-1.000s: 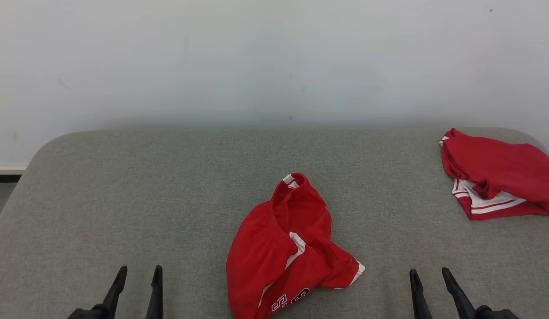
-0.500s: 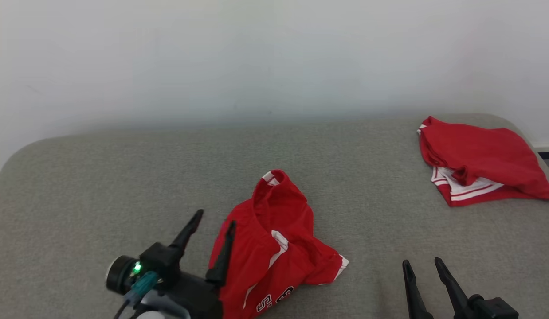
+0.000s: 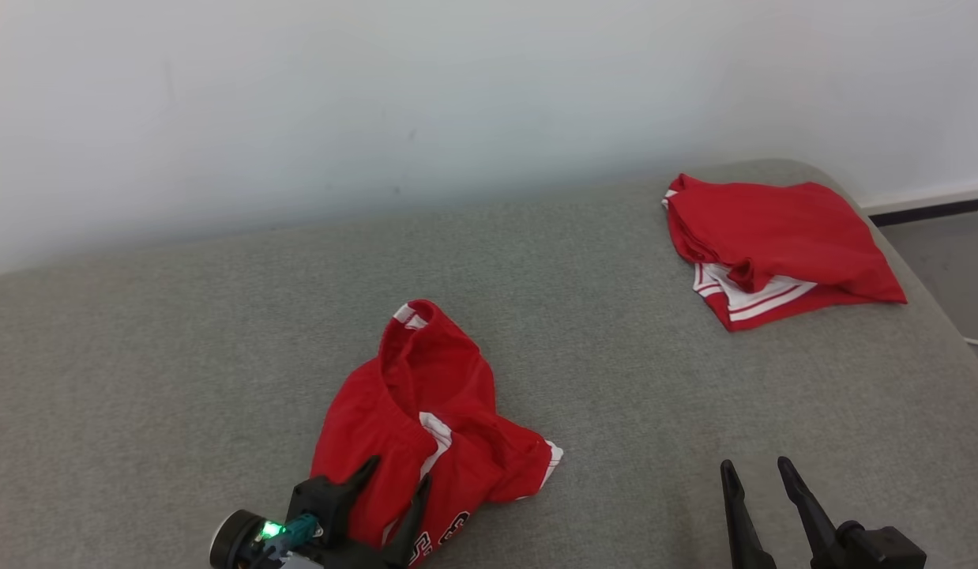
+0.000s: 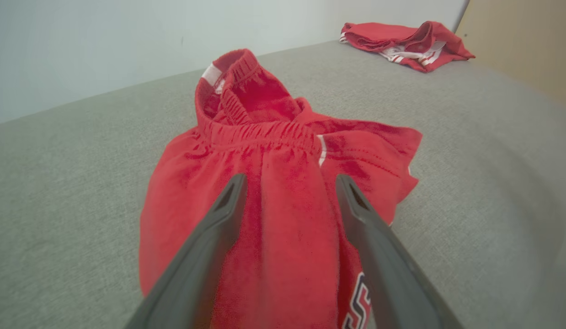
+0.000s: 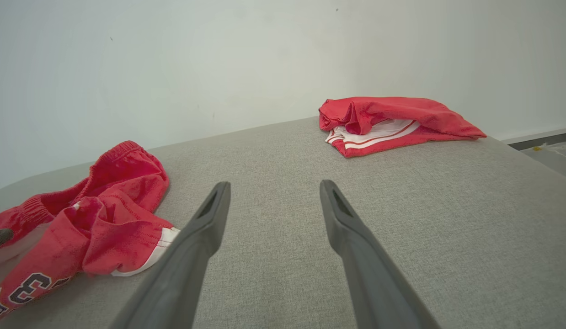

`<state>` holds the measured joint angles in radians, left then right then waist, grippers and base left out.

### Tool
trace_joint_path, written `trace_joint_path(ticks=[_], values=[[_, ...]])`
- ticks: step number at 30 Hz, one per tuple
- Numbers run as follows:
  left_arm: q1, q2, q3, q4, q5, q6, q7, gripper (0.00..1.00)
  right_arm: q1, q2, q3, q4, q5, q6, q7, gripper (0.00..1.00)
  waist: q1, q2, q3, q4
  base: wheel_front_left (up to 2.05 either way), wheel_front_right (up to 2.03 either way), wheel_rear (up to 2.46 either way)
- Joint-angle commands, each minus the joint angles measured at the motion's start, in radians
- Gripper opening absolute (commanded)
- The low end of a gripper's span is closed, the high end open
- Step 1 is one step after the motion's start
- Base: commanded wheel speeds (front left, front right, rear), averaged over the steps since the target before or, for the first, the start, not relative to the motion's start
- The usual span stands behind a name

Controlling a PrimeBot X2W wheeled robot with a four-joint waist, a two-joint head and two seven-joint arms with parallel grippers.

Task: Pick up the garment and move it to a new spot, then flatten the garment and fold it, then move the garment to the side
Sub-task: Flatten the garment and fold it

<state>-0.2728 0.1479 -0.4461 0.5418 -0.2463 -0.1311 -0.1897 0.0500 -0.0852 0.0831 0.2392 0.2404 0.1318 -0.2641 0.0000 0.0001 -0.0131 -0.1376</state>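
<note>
Hovering apart over the crumpled red shorts (image 3: 426,371), the left tool (image 3: 400,469) is at pick-up; next it must lower and pinch. Right tool (image 3: 754,465), at four o'clock, also apart.

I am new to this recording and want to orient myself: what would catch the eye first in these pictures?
The eye goes first to the crumpled red shorts in the middle of the grey padded surface, with the left gripper open just over their near part. Next comes a second red garment, folded, with white stripes, at the far right corner. The right gripper, also open, hovers above bare surface at the lower right.
</note>
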Motion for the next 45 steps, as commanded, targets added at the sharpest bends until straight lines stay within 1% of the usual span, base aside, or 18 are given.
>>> trace_joint_path(ticks=[1, 2, 3, 4, 8, 11, 14, 17, 21, 24, 27, 28, 29, 30, 31, 36, 41, 45], values=[[-0.012, -0.001, 0.002, 0.019, -0.009, 0.003, -0.008, 1.0, -0.008, 0.001, -0.004, -0.003, -0.001, -0.002, 0.0, 1.0, 0.0, -0.0001, 0.019, -0.028, 0.0, 0.0, 0.0], [-0.019, -0.002, 0.002, 0.039, -0.013, 0.003, -0.007, 0.53, -0.007, 0.001, -0.007, -0.004, 0.0, -0.002, 0.0, 1.0, 0.0, -0.0001, 0.02, -0.03, 0.0, 0.0, 0.0], [-0.027, -0.002, 0.001, 0.055, -0.015, 0.003, -0.01, 0.35, -0.007, 0.002, -0.008, -0.005, 0.0, -0.002, 0.0, 1.0, 0.0, -0.0001, 0.022, -0.031, 0.0, 0.0, 0.0], [-0.036, -0.003, -0.003, 0.073, -0.015, 0.003, -0.01, 0.0, -0.007, 0.002, -0.01, -0.006, 0.0, -0.002, 0.0, 1.0, 0.0, -0.0001, 0.023, -0.032, 0.0, 0.0, 0.0], [-0.066, -0.011, 0.01, 0.093, -0.033, 0.003, -0.035, 0.0, -0.001, 0.005, -0.02, -0.011, -0.003, -0.002, 0.0, 1.0, 0.0, -0.0001, 0.022, -0.025, 0.0, 0.0, 0.0], [-0.086, -0.016, 0.051, 0.076, -0.061, 0.009, -0.059, 0.0, 0.01, 0.01, -0.03, -0.014, 0.0, -0.002, 0.0, 1.0, 0.0, -0.0001, 0.016, 0.002, 0.0, 0.0, 0.0], [-0.085, -0.015, 0.107, 0.033, -0.099, 0.025, -0.071, 0.0, 0.012, 0.011, -0.033, -0.014, 0.005, -0.002, 0.0, 1.0, 0.0, -0.0001, 0.01, 0.038, 0.0, 0.0, 0.0], [-0.042, -0.004, 0.161, -0.012, -0.123, 0.044, -0.074, 0.0, 0.014, 0.015, -0.038, -0.015, 0.01, -0.002, 0.0, 1.0, 0.0, -0.0001, 0.007, 0.079, 0.0, 0.0, 0.0], [0.051, -0.005, 0.242, -0.074, -0.16, 0.062, -0.074, 0.0, 0.003, 0.018, -0.034, -0.011, 0.013, -0.002, 0.0, 1.0, 0.0, -0.0001, 0.006, 0.12, 0.0, 0.0, 0.0], [0.13, -0.024, 0.29, -0.104, -0.173, 0.072, -0.075, 0.0, -0.002, 0.019, -0.035, -0.007, 0.014, -0.002, 0.0, 1.0, 0.0, -0.0001, 0.005, 0.141, 0.0, 0.0, 0.0], [0.204, -0.041, 0.315, -0.109, -0.168, 0.068, -0.075, 0.0, 0.001, 0.021, -0.035, -0.002, 0.016, -0.002, 0.0, 1.0, 0.0, -0.0001, 0.002, 0.153, 0.0, 0.0, 0.0], [0.219, -0.046, 0.321, -0.109, -0.164, 0.066, -0.075, 0.11, 0.003, 0.021, -0.034, -0.002, 0.015, -0.002, 0.0, 1.0, 0.0, -0.0001, 0.001, 0.155, 0.0, 0.0, 0.0], [0.23, -0.05, 0.327, -0.11, -0.157, 0.065, -0.075, 0.34, 0.005, 0.021, -0.035, 0.0, 0.013, -0.002, 0.0, 1.0, 0.0, -0.0001, 0.0, 0.158, 0.0, 0.0, 0.0], [0.238, -0.055, 0.331, -0.112, -0.15, 0.063, -0.075, 0.83, 0.007, 0.021, -0.036, 0.0, 0.013, -0.002, 0.0, 1.0, 0.0, -0.0001, -0.001, 0.16, 0.0, 0.0, 0.0], [0.245, -0.059, 0.339, -0.116, -0.146, 0.063, -0.075, 1.0, 0.008, 0.019, -0.037, 0.001, 0.013, -0.002, 0.0, 1.0, 0.0, -0.0001, -0.003, 0.163, 0.0, 0.0, 0.0], [0.249, -0.065, 0.389, -0.189, -0.094, 0.058, -0.075, 1.0, 0.014, 0.011, -0.046, 0.0, 0.016, -0.002, 0.0, 1.0, 0.0, -0.0001, -0.011, 0.178, 0.0, 0.0, 0.0], [0.268, -0.033, 0.416, -0.296, 0.01, 0.054, -0.074, 1.0, 0.024, 0.008, -0.039, -0.004, 0.014, -0.002, 0.0, 1.0, 0.0, -0.0001, -0.022, 0.198, 0.0, 0.0, 0.0], [0.3, -0.015, 0.421, -0.37, 0.065, 0.047, -0.074, 1.0, 0.028, 0.005, -0.029, -0.006, 0.016, -0.002, 0.0, 1.0, 0.0, -0.0001, -0.033, 0.208, 0.0, 0.0, 0.0]])
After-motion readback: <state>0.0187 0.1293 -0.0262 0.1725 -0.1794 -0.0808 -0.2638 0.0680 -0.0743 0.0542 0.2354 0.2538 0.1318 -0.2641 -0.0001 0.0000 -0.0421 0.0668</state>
